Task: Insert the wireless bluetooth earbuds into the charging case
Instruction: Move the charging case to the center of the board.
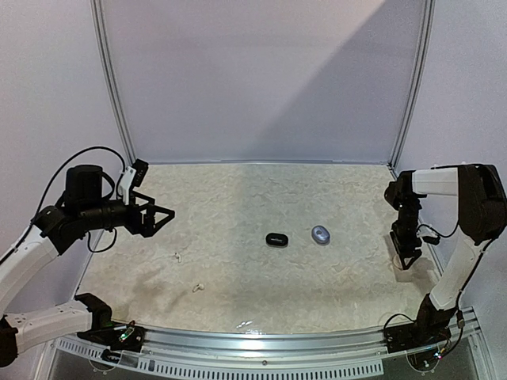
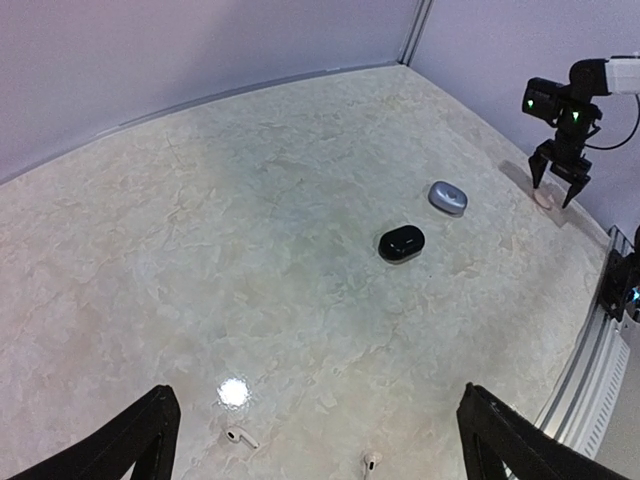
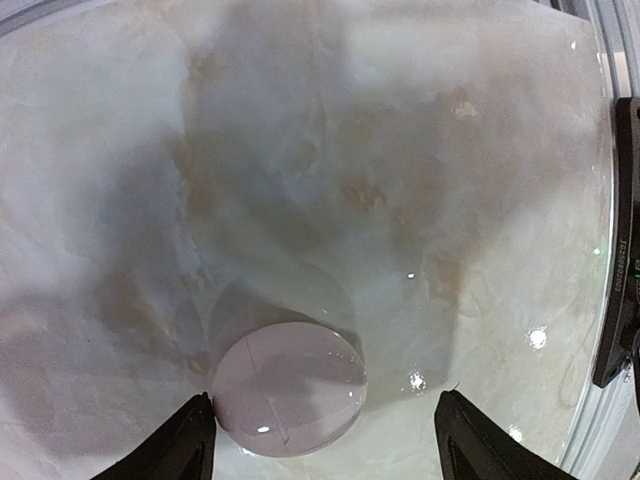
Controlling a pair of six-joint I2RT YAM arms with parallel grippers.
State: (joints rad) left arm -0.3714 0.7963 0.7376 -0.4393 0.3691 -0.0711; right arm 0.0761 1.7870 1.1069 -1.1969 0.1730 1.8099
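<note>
Two white stemmed earbuds lie on the table at the near left, one beyond the other. A closed black oval case and a closed silvery-grey oval case sit mid-table. A closed pale round case lies at the right edge. My right gripper is open, low over it, its left finger at the case's rim. My left gripper is open and empty, held above the far left. Black and grey earbuds are out of view.
Pale walls with metal corner posts close in the back and sides. A metal rail runs along the near edge, close to the right gripper. A glare spot lies near the white earbuds.
</note>
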